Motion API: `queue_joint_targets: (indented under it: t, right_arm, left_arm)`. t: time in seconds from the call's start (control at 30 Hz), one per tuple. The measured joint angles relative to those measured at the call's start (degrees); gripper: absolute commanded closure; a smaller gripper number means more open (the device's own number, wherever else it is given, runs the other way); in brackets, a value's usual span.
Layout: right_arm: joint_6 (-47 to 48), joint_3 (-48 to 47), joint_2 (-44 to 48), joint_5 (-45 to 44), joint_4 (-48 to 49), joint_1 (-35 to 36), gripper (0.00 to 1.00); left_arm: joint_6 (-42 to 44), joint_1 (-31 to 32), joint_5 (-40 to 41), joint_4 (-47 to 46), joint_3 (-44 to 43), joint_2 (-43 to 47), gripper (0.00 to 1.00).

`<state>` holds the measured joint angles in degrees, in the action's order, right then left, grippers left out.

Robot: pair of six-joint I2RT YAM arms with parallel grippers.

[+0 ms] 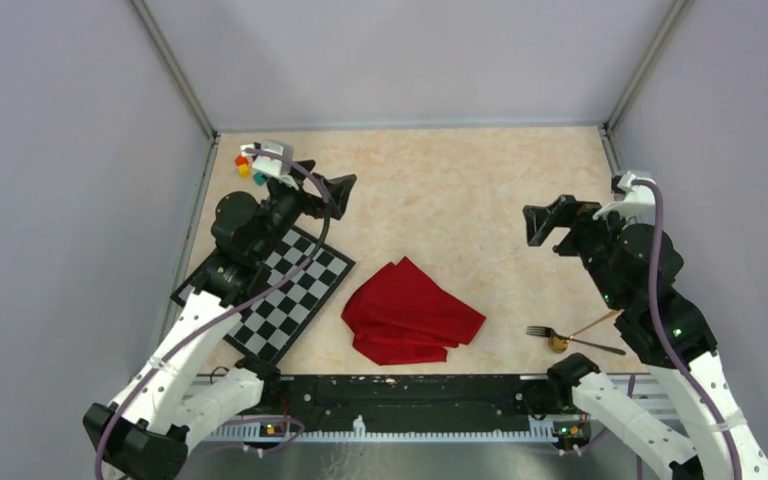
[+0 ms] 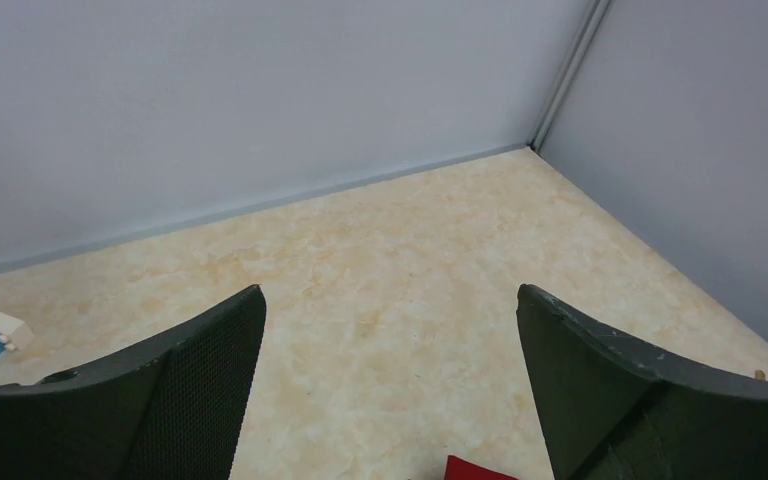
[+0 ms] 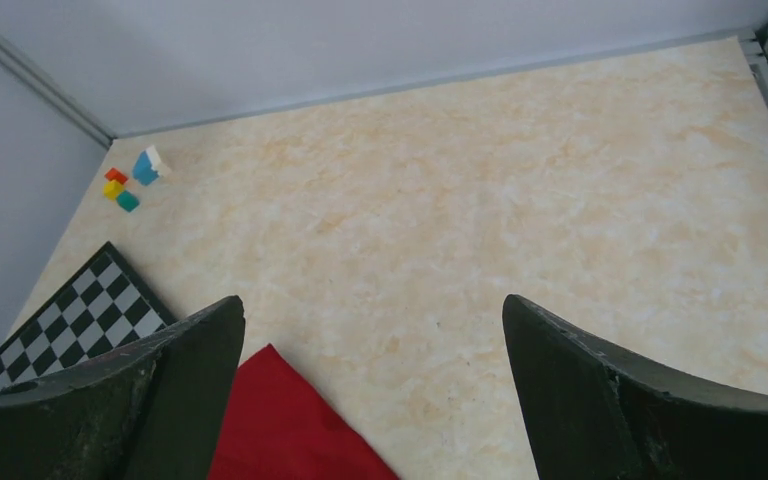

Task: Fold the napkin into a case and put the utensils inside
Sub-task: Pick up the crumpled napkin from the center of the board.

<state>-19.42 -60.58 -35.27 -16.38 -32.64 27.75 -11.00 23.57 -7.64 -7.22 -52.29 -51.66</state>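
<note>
Napkin point(image 1: 410, 312) of plain bright red soft cloth lies loose on the tabletop, held by neither arm. The left pincer point(image 1: 338, 192) of black two-finger build hangs raised over the left side, its fingers spread wide apart with nothing between them; its wrist view shows only bare surface in the gap, and one red corner of the napkin point(image 2: 475, 470) at the bottom edge. The right pincer point(image 1: 550, 222), the same black kind, hangs raised over the right side, also wide open and empty, with a red point of the napkin point(image 3: 280, 430) showing beside its left finger.

Between the two arms, toward the near edge of the beige marbled tabletop point(image 1: 460, 200), the napkin sits as an uneven, roughly triangular heap of overlapping folds. One corner points to the far side and layered edges show along its near side; it is not a narrow pouch.

Just left of it, with a thin strip of tabletop between, lies the black-and-white checkered mat point(image 1: 295, 295), turned at an angle. To its right, well apart, the thin dark metal fork point(image 1: 592, 344) and the small gold-bowled spoon point(image 1: 560, 345) with a tan handle lie crossed near the right arm. Small coloured blocks point(image 1: 245, 165) cluster in the far left corner.
</note>
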Motion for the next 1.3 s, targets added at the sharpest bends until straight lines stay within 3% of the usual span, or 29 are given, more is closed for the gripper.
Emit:
queue_joint_targets:
  t: [0.23, 0.33, 0.4, 0.57, 0.63, 0.8, 1.0, 1.13, 1.3]
  right_arm:
    - [-4.0, 5.6, 1.1, -2.8, -1.9, 0.0, 0.02]
    - [-6.5, 10.1, 1.9, -1.0, -2.5, 0.0, 0.02]
    - [-8.3, 12.5, 1.4, 0.4, -3.0, 0.0, 0.03]
    - [-10.7, 17.2, -5.4, 9.0, -2.6, 0.0, 0.19]
    - [-10.9, 18.3, -11.1, 13.7, -2.1, 0.6, 0.2]
    - [-10.7, 19.3, -25.4, 15.6, -1.2, 11.5, 0.19]
    - [-10.3, 14.5, -41.3, 7.9, -1.6, 29.2, 0.19]
    - [-10.4, 13.6, -44.7, 3.5, -0.6, 35.0, 0.21]
    - [-11.4, 13.6, -45.4, -1.0, 0.4, 37.3, 0.32]
  left_arm:
    - [-2.2, 10.7, 7.5, 8.4, -5.5, -5.1, 0.01]
    - [-6.4, 12.0, 7.3, 13.9, -4.3, -5.9, 0.01]
    - [-10.2, 12.1, 6.0, 16.9, -0.9, -5.3, 0.01]
    - [-19.0, 13.5, 2.7, 25.2, 10.4, -2.8, 0.01]
    - [-22.4, 15.1, 2.3, 27.8, 15.2, -1.6, 0.08]
    - [-28.8, 20.5, 4.3, 32.0, 21.0, -2.8, 0.23]
    - [-34.2, 25.6, 13.1, 33.7, 21.4, -6.9, 0.35]
    - [-38.1, 25.8, 16.7, 32.8, 25.8, -4.0, 0.36]
    - [-40.8, 25.8, 18.9, 29.3, 30.4, -1.7, 0.39]
